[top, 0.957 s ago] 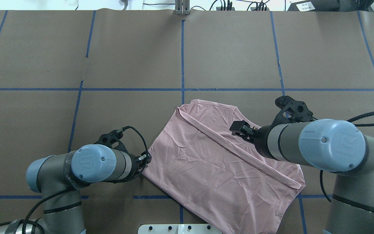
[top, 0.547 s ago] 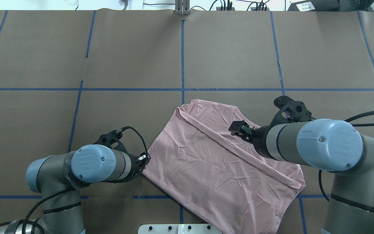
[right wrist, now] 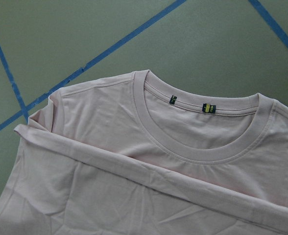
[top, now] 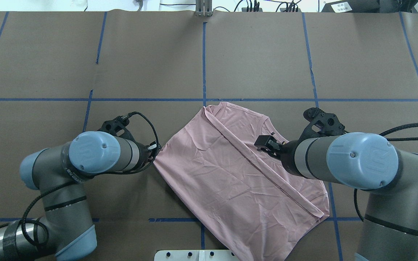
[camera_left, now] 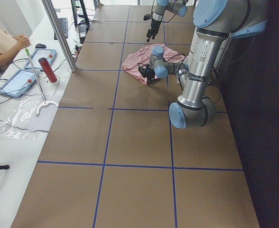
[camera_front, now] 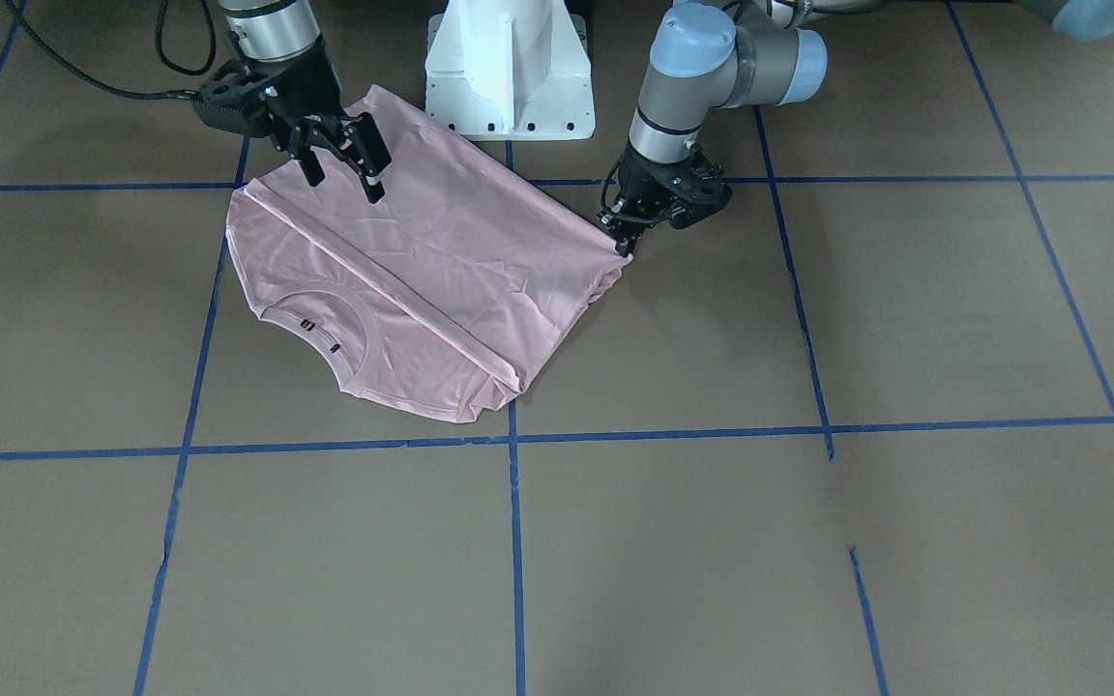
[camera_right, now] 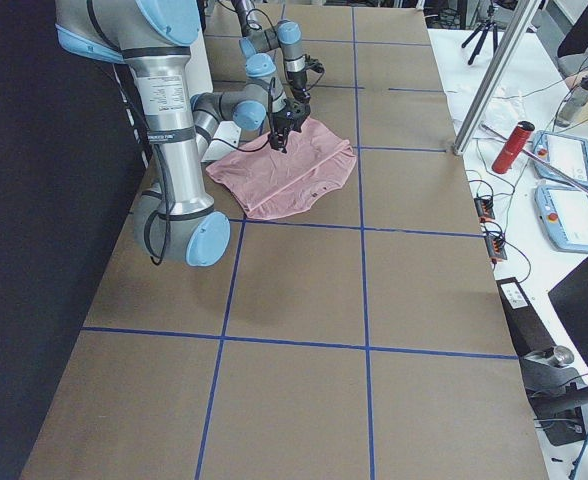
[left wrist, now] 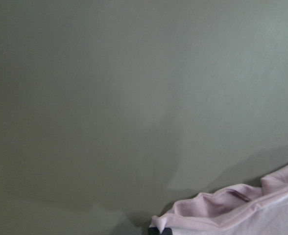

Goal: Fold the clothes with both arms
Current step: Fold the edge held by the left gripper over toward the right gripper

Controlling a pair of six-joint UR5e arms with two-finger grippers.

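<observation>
The pale pink T-shirt [top: 230, 174] lies folded on the brown table, with a long fold edge running diagonally across it. Its ribbed collar [right wrist: 203, 147] shows in the right wrist view, and in the front view it faces the table's far side [camera_front: 325, 324]. My left gripper [top: 155, 152] is low at the shirt's left corner and shut on that corner [camera_front: 618, 249]. The left wrist view shows only a bunched edge of the shirt [left wrist: 242, 208]. My right gripper [camera_front: 342, 172] hangs open well above the shirt near its collar end, with nothing between its fingers.
Blue tape lines [top: 204, 65] divide the brown table cover into squares. The white pedestal base [camera_front: 509, 68] stands at the near edge behind the shirt. A side bench holds tablets and a red bottle [camera_left: 48, 70], where a person's arm [camera_left: 6, 45] rests.
My left gripper has moved forward, away from the robot base, pulling the shirt's corner with it. The whole shirt has slid and turned a little. The right gripper has barely shifted.
</observation>
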